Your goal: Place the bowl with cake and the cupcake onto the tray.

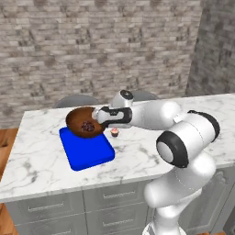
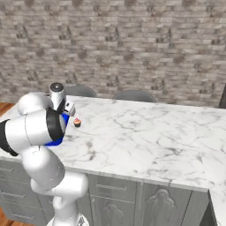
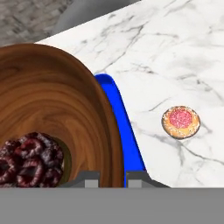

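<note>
1. Bowl point(image 1: 81, 121) — wide, brown and wooden-looking — is sitting over the far end of the blue tray point(image 1: 87, 151), with a dark piece of cake point(image 1: 86, 126) lying inside it.
2. Tool point(image 1: 96, 116) is reaching in from the right and pinching the bowl's near rim; in the hand view its two dark tips are standing on either side of the rim point(image 3: 111, 144), so it is gripping the bowl.
3. Whether the bowl is resting on the tray or hanging just above it, the pictures are not showing.
4. Cupcake point(image 1: 114, 132) — pink on top, dark wrapper — is standing upright on the marble table point(image 1: 41, 156), just beside the tray's right edge and apart from it.
5. Two grey chairs point(image 2: 133, 96) are showing behind the table, in front of a brick wall point(image 2: 132, 44).
</note>
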Controlling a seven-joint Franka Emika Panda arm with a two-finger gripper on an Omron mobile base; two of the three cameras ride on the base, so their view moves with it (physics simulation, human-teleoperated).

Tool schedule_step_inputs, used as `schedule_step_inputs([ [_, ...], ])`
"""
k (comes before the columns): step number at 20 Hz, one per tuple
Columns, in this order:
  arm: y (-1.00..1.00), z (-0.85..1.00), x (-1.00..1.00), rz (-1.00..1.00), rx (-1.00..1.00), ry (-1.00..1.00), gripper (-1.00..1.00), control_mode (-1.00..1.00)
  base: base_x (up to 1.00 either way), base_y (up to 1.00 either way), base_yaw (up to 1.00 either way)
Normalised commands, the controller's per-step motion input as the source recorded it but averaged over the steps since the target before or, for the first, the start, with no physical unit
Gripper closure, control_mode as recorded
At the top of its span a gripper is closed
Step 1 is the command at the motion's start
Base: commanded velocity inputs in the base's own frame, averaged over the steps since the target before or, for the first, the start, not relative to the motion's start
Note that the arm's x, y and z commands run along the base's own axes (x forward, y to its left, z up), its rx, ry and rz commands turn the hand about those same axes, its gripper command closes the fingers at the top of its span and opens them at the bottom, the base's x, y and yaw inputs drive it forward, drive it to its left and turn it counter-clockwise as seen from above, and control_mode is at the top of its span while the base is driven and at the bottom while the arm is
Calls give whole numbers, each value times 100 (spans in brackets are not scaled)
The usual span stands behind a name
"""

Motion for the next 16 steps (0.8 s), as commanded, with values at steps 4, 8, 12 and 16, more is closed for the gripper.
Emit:
schedule_step_inputs([
  [4, 41, -14, 34, -2, -7, 0, 100, -100, 0, 0, 0],
  [8, 36, -25, 34, -2, -7, 0, 100, -100, 0, 0, 0],
  [12, 30, -30, 32, -1, -7, 0, 100, -100, 0, 0, 0],
  [16, 10, -35, 27, 0, -2, 0, 100, -100, 0, 0, 0],
])
